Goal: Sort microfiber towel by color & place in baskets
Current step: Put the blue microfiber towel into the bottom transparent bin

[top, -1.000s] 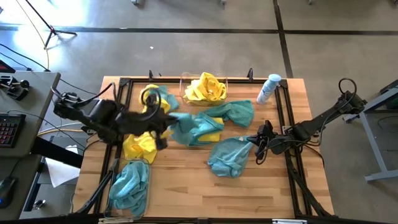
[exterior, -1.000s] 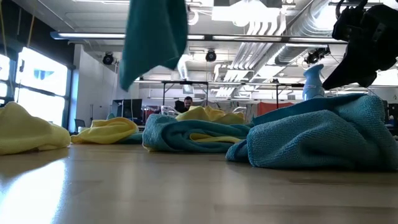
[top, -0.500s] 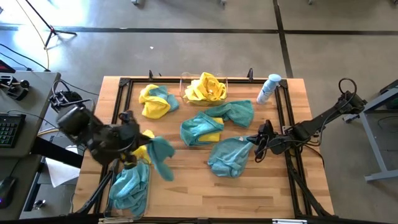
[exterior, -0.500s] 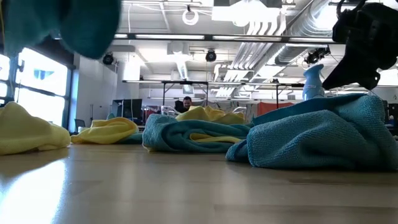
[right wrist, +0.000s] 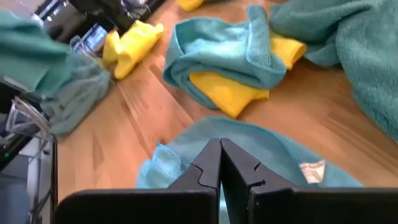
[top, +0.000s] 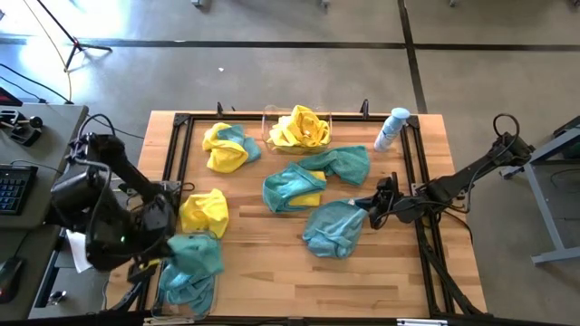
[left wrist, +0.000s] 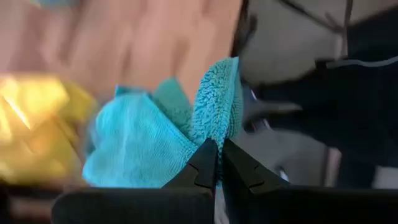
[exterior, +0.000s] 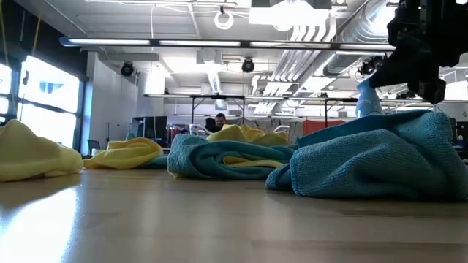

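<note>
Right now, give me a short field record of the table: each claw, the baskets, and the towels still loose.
left claw: shut on a teal towel, over the near-left basket
right claw: shut, holding nothing, just above the teal towel at right of centre
near-left basket: holds teal cloth
far basket: holds yellow cloth
loose on table: yellow towel near the left claw; a yellow-and-teal pair at far left; a teal pile with yellow inside in the centre
other: spray bottle at far right

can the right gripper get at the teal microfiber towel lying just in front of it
Probably yes. The right gripper, shut and empty, sits at the edge of the crumpled teal microfiber towel, and nothing lies between them; it would need to open first.
</note>
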Motion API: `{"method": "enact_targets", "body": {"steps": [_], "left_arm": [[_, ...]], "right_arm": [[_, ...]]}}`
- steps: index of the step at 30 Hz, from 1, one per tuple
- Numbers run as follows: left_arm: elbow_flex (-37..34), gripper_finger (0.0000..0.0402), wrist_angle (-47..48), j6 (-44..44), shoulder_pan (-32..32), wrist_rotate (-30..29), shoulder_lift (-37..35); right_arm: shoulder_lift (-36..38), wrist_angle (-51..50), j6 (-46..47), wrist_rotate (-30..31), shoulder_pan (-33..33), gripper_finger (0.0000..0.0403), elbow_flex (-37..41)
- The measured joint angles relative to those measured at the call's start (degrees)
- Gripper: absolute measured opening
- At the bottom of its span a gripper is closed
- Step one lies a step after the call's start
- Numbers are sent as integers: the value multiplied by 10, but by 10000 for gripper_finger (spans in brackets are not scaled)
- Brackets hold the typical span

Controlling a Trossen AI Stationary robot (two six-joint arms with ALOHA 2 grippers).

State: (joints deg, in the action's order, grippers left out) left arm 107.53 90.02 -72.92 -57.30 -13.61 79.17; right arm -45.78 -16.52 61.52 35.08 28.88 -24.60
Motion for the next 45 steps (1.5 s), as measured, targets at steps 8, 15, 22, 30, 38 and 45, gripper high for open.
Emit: {"method": "enact_targets", "body": {"steps": [8,15,22,30,38,45], "left_arm": [[0,0,0,-133,-84,62,50],[-1,0,-56,-98,-107,104,118],[-1,0,-23,-54,-132,108,162],[-68,0,-18,-78,-114,14,176],[-203,0,-151,-224,-115,40,175],[-278,0,-258,-416,-109,40,175]], "right_arm": [[-46,48,1,24,0,0,0],[-110,83,32,21,0,0,0],[-164,147,31,19,0,0,0],[-193,189,30,19,0,0,0],[-195,208,30,15,0,0,0],[-195,214,30,15,0,0,0]]}}
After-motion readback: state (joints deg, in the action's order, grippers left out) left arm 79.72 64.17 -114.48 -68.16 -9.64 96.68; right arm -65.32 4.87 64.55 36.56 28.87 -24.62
